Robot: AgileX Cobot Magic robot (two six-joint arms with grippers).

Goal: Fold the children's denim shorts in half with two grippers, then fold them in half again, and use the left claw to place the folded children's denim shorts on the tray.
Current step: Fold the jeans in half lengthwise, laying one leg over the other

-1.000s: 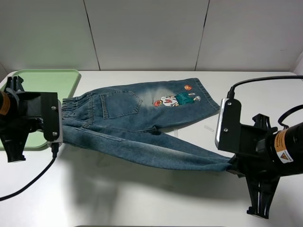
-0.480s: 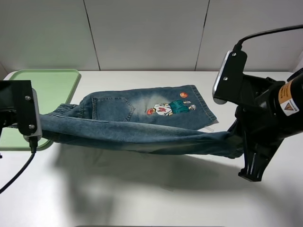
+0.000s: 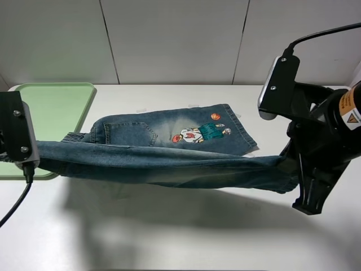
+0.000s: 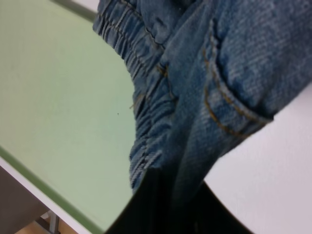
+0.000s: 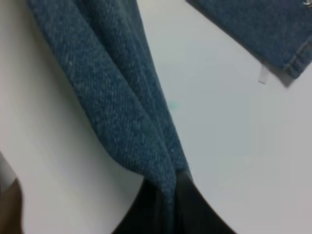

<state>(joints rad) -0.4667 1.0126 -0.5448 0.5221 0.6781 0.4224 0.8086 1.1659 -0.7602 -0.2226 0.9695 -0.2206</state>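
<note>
The near strip of the table point(image 3: 169, 237) is bare white, with a broad shadow across it. Above that, one edge of the shorts point(image 3: 169, 166) hangs off the table, pulled into a long, nearly level band between the two arms. The left pincer point(image 4: 168, 204) is clenched on the end by the elastic waistband point(image 4: 141, 73); in its wrist view the denim runs down between the dark fingers, with the pale green tray under it. A black cable point(image 3: 14, 206) droops from that arm toward the table. The right pincer point(image 5: 168, 204) is clenched on the other end, the cloth gathered into a narrow fold where the fingers meet.

Behind the raised band, the remainder of the shorts lies flat on the table, back pocket point(image 3: 132, 132) toward the left and the cartoon patch point(image 3: 194, 132) toward the right. The tray point(image 3: 51, 104) sits at the far left of the table, its near right corner just beneath the left end of the band.
</note>
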